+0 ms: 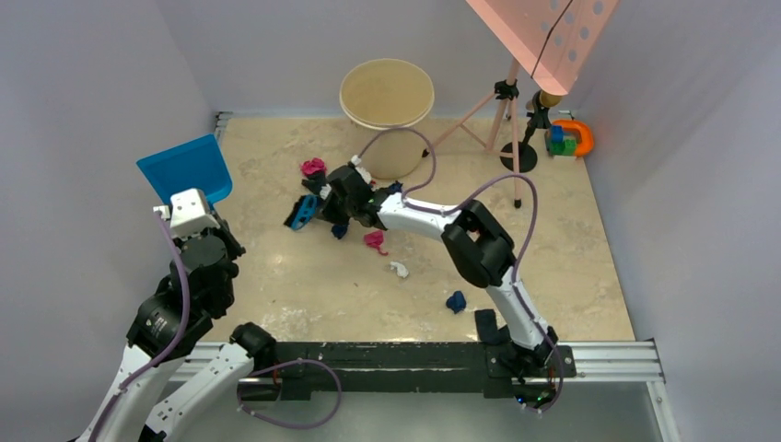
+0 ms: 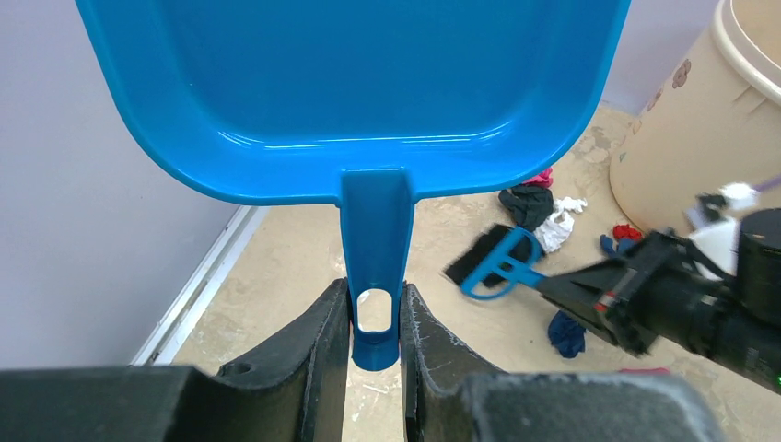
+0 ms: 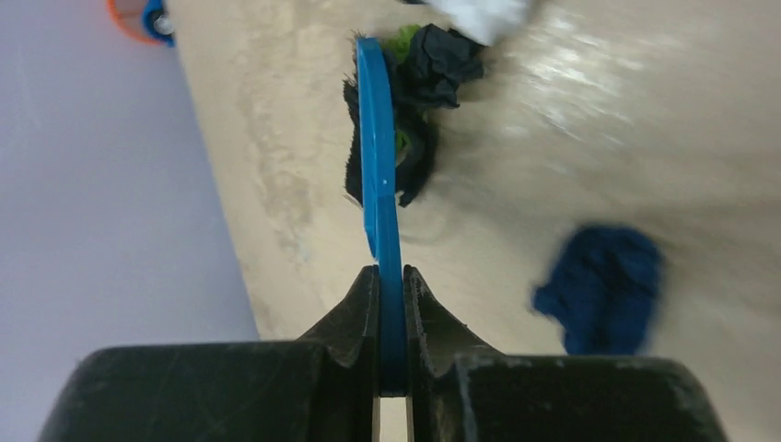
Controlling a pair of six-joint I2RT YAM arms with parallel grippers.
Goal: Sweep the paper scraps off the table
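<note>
Your left gripper [image 2: 376, 318] has its jaws pinching the handle of the blue dustpan [image 1: 187, 166], held up off the table [image 1: 304, 295] at the left, so nothing's getting scooped yet. Mid-table, your right gripper [image 3: 390, 285] is clamped on the blue brush [image 3: 378, 184], bristles down in a clump of paper scraps [image 3: 440, 63] near the bucket [image 1: 387, 92]; looks like the gathering step to me. Next you'll need that pan down flat by the clump, and 3 strays lie apart further right.

Top cam: high behind my bases, looking down. Wrist cams sight along left claw [image 2: 373, 296] and right claw [image 3: 390, 278]; all share the brush [image 1: 301, 214].
</note>
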